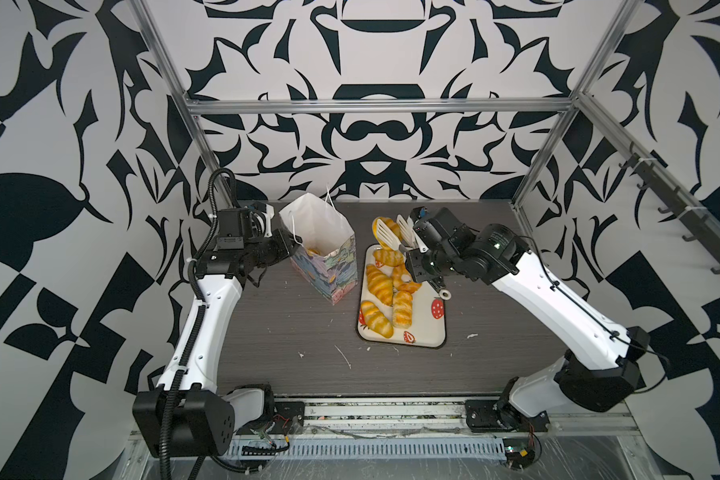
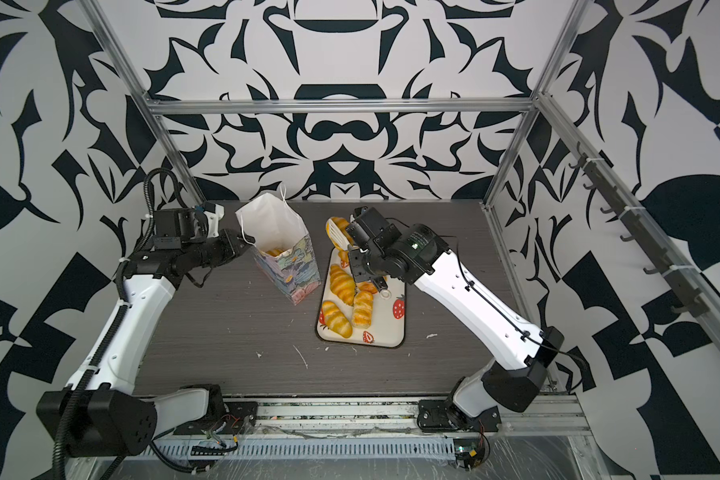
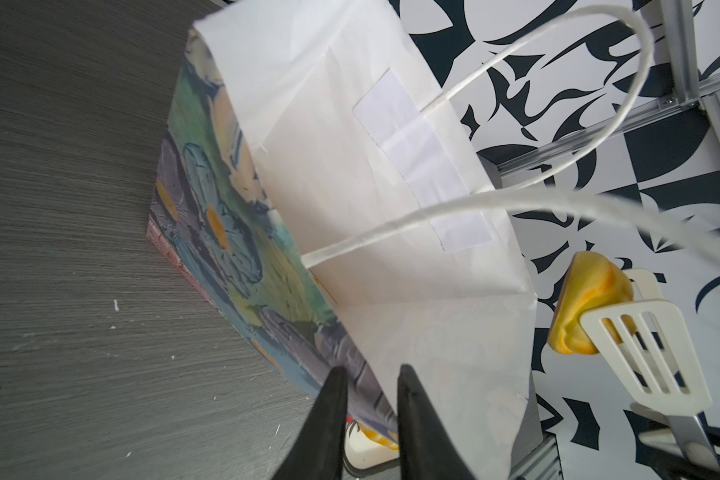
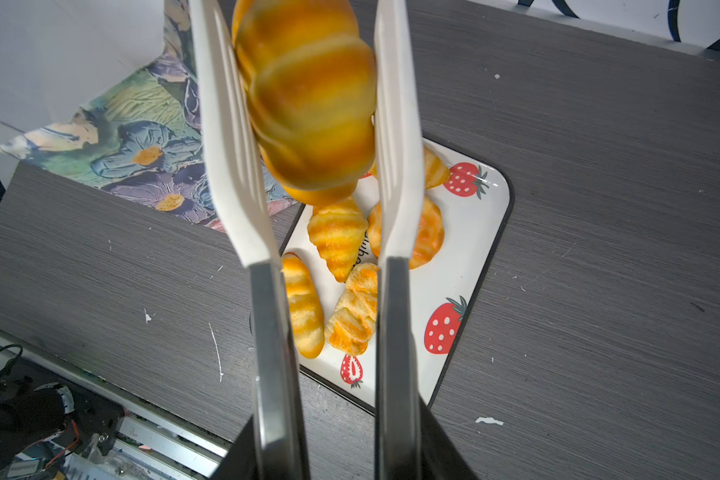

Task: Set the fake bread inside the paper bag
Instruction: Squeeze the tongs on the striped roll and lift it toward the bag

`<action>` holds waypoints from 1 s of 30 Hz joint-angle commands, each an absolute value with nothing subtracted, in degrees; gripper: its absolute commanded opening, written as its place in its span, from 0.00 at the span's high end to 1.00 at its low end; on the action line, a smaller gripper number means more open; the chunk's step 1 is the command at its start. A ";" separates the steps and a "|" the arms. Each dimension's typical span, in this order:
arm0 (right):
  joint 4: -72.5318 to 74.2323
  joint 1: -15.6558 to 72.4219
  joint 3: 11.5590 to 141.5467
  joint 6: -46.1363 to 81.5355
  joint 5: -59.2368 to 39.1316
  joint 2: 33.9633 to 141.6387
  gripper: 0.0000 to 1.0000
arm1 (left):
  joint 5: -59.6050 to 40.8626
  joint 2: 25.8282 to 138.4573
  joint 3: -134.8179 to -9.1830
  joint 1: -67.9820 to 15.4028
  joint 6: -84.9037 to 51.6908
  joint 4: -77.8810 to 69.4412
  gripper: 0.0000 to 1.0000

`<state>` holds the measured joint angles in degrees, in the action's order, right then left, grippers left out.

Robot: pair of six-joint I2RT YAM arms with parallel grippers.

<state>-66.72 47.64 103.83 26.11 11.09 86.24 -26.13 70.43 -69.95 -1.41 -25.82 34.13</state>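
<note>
Paper bag: the upright pastel flower-print paper bag [image 1: 325, 266] with white cord handles stood open on the grey wood-grain table [image 1: 267, 353], just beside the cream rectangular strawberry-print tray [image 1: 429, 332]. One golden piece [image 1: 312, 251] showed deep inside it.
Tray: five glossy golden-yellow fake bread rolls [image 1: 380, 284] lay on it, not yet bagged.
Progress: early, by my judgement; most of the bread was outside the bag.
Left pincer [image 3: 368, 382]: part open at the bag's rim, on the left arm's side.
Right pincer [image 1: 411, 246]: squeezed together on white slotted tongs [image 4: 395, 166] with metal handles.
Held roll [image 4: 308, 95]: a striped croissant-shaped roll was gripped between the tong blades, out beyond the pincer's tips. It was lifted above the tray's far end, beside the bag and not yet over its mouth.
</note>
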 commanded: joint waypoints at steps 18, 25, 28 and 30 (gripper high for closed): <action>-64.51 51.44 122.68 22.61 7.84 95.73 0.56 | -25.97 69.42 -70.93 -1.58 -25.36 35.22 0.75; -66.43 53.67 131.13 21.47 7.84 101.76 0.56 | -26.01 69.35 -70.93 -1.58 -25.31 35.40 0.75; -67.12 54.46 134.21 21.19 7.82 103.91 0.56 | -25.95 69.29 -70.88 -1.58 -25.31 35.43 0.75; -67.42 54.82 135.79 21.09 7.75 105.07 0.56 | -26.01 69.26 -70.84 -1.58 -25.22 35.54 0.75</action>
